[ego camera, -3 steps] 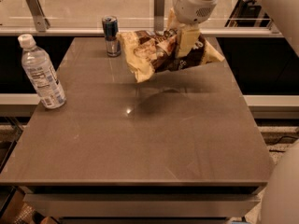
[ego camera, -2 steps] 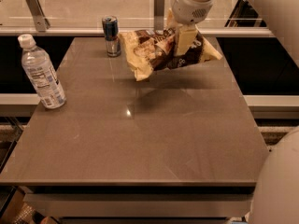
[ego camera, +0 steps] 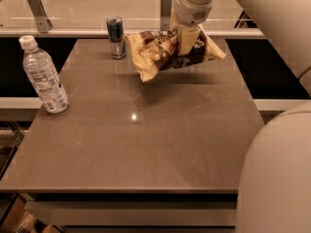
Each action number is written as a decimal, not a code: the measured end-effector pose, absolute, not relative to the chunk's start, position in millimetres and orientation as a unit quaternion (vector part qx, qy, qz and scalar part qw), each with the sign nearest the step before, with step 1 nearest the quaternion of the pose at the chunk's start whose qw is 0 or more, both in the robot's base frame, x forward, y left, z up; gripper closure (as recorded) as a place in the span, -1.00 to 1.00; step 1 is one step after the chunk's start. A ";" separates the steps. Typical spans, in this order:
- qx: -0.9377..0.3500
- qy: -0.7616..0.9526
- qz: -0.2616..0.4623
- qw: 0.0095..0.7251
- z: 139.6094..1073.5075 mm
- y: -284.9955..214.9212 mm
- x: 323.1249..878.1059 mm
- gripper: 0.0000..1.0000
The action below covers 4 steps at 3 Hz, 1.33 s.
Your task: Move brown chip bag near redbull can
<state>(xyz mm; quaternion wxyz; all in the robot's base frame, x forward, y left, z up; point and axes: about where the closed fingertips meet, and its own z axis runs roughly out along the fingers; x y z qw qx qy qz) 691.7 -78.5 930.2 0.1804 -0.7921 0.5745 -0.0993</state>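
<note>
— Tell me what stands there, from the big things down.
— The biggest is the table (ego camera: pixel 146 149), a grey-brown top with a small spot of light on it. Then comes the white arm (ego camera: pixel 272 13) of the robot. It enters from the right and reaches over the far part of the table.
— And the bag?
— The brown chip bag (ego camera: pixel 158 55) hangs in the air over the far part of the table. It is tilted, its left end lower than its right end. Its shadow lies on the table under it.
— Anything else of that size?
— A little smaller, a water bottle (ego camera: pixel 44 76) with a white cap. It stands upright near the left edge, well apart from the bag.
— Who holds the bag?
— The gripper (ego camera: pixel 187 45). It comes down from above, and its fingers are clamped on the bag, a little right of the middle.
— And the smallest?
— The redbull can (ego camera: pixel 115 37), upright near the far edge. The left end of the bag is just beside it, on its right. Whether they touch, I cannot tell.
</note>
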 end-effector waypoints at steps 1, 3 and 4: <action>-0.798 0.564 -0.113 0.180 922.8 -68.9 711.0 1.00; -0.807 0.539 -0.140 0.196 908.1 -52.4 734.8 1.00; -0.810 0.528 -0.146 0.207 902.5 -45.5 744.1 1.00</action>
